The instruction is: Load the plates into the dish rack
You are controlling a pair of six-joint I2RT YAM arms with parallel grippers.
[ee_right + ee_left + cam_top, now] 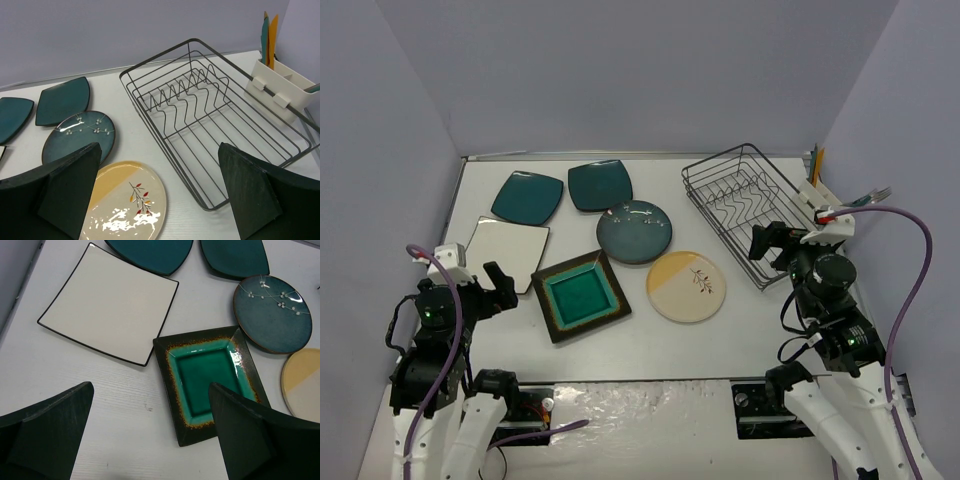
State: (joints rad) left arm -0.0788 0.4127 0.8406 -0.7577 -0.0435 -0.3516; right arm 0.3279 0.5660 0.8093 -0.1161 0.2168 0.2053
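Six plates lie flat on the white table. Two dark teal rounded squares (528,197) (600,185) sit at the back. The white square plate (507,252) is at the left, the brown-rimmed teal square (581,295) in front, the blue-grey round plate (634,232) in the middle, the cream-and-yellow round plate (686,286) right of centre. The dark wire dish rack (750,208) stands empty at the right, its white utensil holder (825,212) on the far side. My left gripper (498,292) is open and empty beside the white plate. My right gripper (768,250) is open and empty at the rack's near end.
Grey walls close in the table at the back and both sides. The utensil holder (282,87) holds a yellow and a teal utensil. A purple cable (910,240) loops from the right arm.
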